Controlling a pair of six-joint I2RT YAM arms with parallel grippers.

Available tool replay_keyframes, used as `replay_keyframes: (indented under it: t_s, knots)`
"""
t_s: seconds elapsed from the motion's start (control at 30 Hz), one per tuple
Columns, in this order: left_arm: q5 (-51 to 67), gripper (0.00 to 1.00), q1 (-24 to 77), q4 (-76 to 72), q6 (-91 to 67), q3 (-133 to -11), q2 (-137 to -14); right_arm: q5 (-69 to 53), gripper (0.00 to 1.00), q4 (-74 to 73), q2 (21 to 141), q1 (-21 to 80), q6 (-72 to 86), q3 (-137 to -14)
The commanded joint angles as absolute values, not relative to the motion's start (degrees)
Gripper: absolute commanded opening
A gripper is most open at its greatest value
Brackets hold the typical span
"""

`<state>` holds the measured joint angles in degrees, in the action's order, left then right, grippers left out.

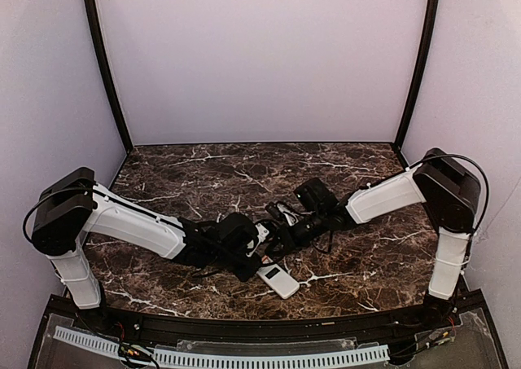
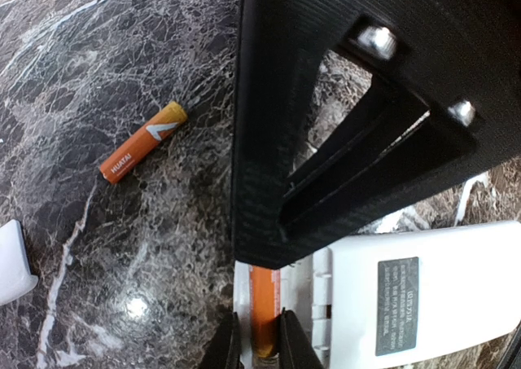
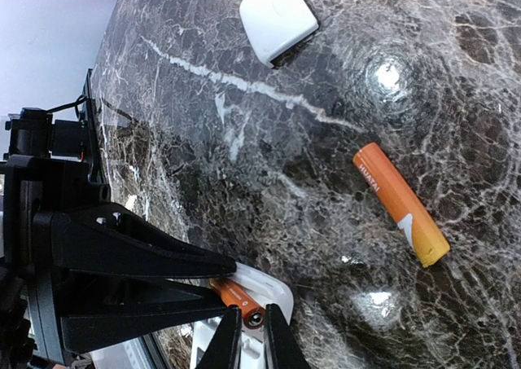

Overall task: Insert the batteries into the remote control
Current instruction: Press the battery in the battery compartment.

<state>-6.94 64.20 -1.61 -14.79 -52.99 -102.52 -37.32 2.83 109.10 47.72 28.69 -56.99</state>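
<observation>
the left hand (image 2: 262, 349) is narrow, its two fingers closed on the sides of the held battery (image 2: 262, 304). that battery lies lengthwise in the open compartment at one end of the remote control (image 2: 423, 287). the right hand (image 3: 250, 332) is narrow too. its tips sit on either side of the same battery's metal end cap and, by the look of it, pinch it. whether the battery is fully seated i cannot tell, since both hands cover much of the slot.

the remote lies back up on the bench (image 1: 203, 165), close to the middle of the near edge, with its grey label showing. the loose battery (image 2: 142, 141) lies flat on bare bench, apart from the remote and touched by neither hand. a white cover (image 3: 277, 19), probably the compartment door, lies further off on the bench, well apart from the remote.

i judge the task about half done. one battery is in or nearly in, the other is yet to be picked up and loaded, and the door is off.

the left arm (image 1: 138, 226) and the right arm (image 1: 383, 196) both reach low and inward from their near corners. their hands meet tip to tip over the remote.
</observation>
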Motion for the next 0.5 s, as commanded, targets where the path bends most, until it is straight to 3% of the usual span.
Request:
replay_keyframes:
  t_s: [0.0, 0.47]
  knots:
    - [-7.5, 0.11, 64.6, 3.2, -14.2, -52.0, -103.8, -36.9, 0.1, 2.5, 110.4, 48.3, 27.6, -58.6]
    - [-7.7, 0.11, 64.7, 3.3, -14.3, -51.9, -104.1, -36.8, 0.0, 1.2, 110.5, 49.8, 26.8, -59.3]
